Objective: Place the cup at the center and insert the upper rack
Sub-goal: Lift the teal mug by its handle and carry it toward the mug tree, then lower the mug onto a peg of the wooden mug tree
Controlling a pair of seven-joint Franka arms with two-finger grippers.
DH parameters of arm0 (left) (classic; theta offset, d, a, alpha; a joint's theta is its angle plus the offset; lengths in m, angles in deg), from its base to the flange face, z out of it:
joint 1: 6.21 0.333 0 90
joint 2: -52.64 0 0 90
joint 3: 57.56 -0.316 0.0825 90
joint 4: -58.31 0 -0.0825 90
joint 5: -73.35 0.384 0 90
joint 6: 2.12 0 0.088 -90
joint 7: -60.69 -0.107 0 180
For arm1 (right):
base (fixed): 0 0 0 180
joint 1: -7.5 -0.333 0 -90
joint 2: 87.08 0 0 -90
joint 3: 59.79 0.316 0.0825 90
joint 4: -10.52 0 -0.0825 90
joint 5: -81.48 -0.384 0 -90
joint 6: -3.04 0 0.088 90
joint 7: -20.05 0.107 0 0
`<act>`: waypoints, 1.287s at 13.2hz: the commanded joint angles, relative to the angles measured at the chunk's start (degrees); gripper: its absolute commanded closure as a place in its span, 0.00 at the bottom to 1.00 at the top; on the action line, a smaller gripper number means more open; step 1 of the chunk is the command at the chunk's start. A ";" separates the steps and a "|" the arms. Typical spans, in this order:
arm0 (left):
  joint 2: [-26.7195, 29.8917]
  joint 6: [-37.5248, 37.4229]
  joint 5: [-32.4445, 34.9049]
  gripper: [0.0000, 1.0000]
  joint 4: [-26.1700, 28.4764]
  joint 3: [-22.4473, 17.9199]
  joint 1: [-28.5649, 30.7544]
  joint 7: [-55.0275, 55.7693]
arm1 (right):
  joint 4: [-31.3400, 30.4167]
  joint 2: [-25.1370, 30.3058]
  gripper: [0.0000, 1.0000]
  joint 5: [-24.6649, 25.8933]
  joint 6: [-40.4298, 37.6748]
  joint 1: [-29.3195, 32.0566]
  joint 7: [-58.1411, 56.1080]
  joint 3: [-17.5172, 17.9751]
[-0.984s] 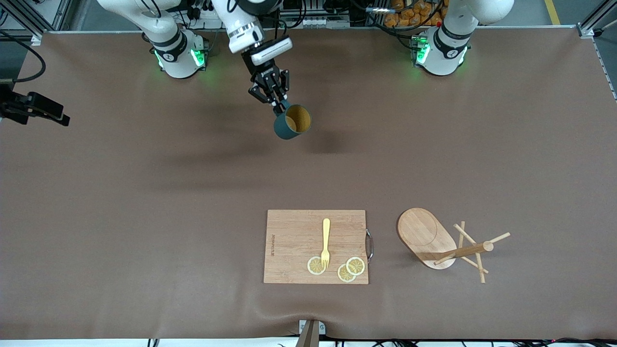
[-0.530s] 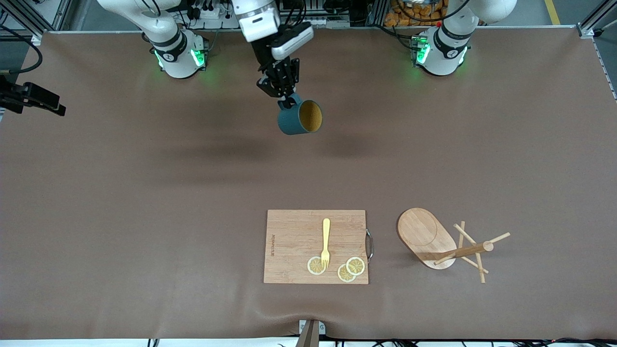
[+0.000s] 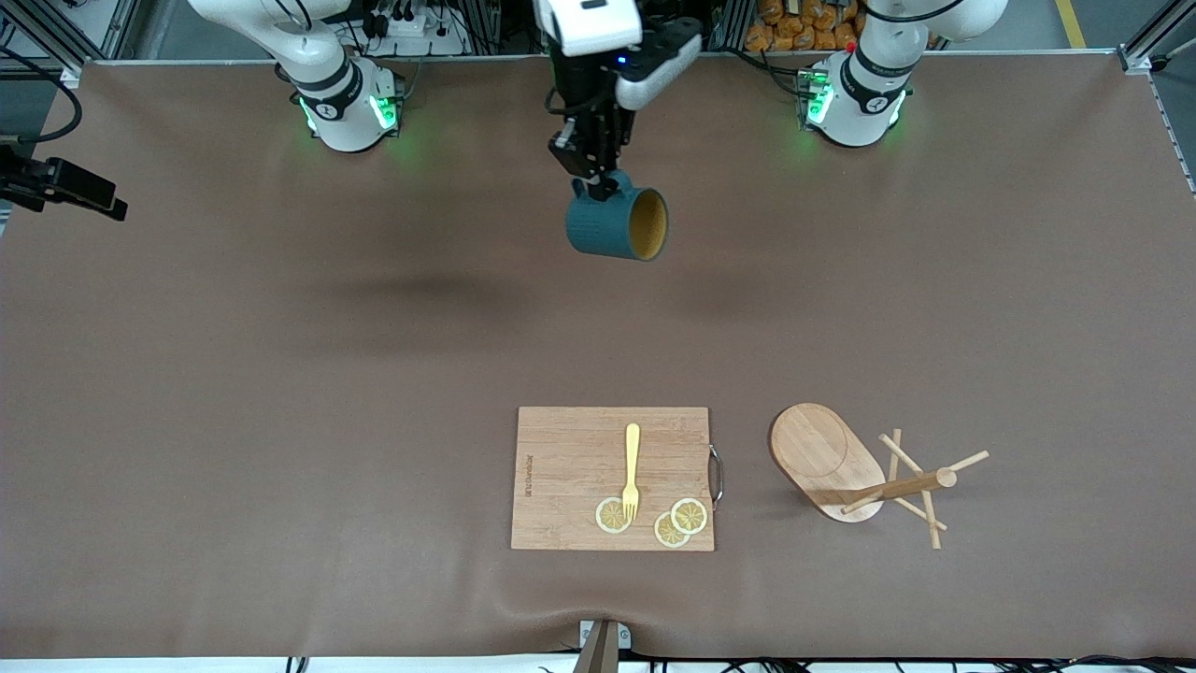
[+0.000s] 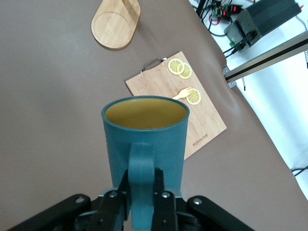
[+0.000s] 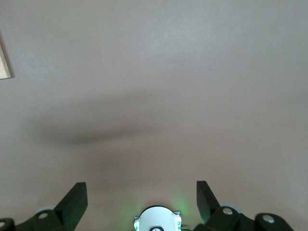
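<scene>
Left gripper (image 3: 598, 182) carrying the cup (image 3: 617, 224) in the air, right arm waiting.

Left gripper is clamping the cup's loop handle (image 4: 142, 178) with its fingers (image 4: 161, 202) closed on it; cup is hanging tipped on its side, tan inside facing the left arm's end of the table, over bare brown table (image 3: 280, 374) between the two arm bases. Right gripper (image 5: 139, 192) is sitting with jaws spread wide, holding nothing, looking down at bare table. Rack (image 3: 841, 467) is standing upright on its base near the front camera, toward the left arm's end, pegs up in the air. Cutting board (image 3: 570, 467) is lying beside it with a yellow fork (image 3: 632, 467) and three lemon slices (image 3: 689, 515) on it.
</scene>
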 commanded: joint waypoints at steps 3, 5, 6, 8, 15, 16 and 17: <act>4.65 2.67 -9.87 1.00 2.11 0.33 9.06 -11.32 | 0.90 0.52 0.00 1.05 -0.38 -0.12 1.26 0.17; 6.23 2.67 -13.39 1.00 2.81 0.24 12.93 -17.38 | 0.98 0.34 0.00 1.05 0.06 -0.12 1.26 0.17; 6.59 2.58 -15.24 1.00 3.16 0.24 15.12 -20.20 | 0.98 0.34 0.00 1.05 0.14 -0.30 1.26 0.17; 7.20 2.41 -18.49 1.00 3.68 0.32 19.16 -25.38 | 0.98 0.25 0.00 0.26 0.49 -0.30 1.35 0.17; 8.18 1.79 -27.20 1.00 7.29 0.33 31.21 -45.07 | 1.07 0.17 0.00 0.96 0.50 -1.44 0.47 0.34; 8.09 1.79 -28.25 1.00 8.07 0.33 32.01 -48.23 | 1.07 0.17 0.00 0.79 0.50 -1.44 0.47 0.34; 8.00 1.79 -29.39 1.00 8.95 0.33 32.19 -50.96 | 1.07 0.25 0.00 0.78 0.41 -1.35 0.47 0.34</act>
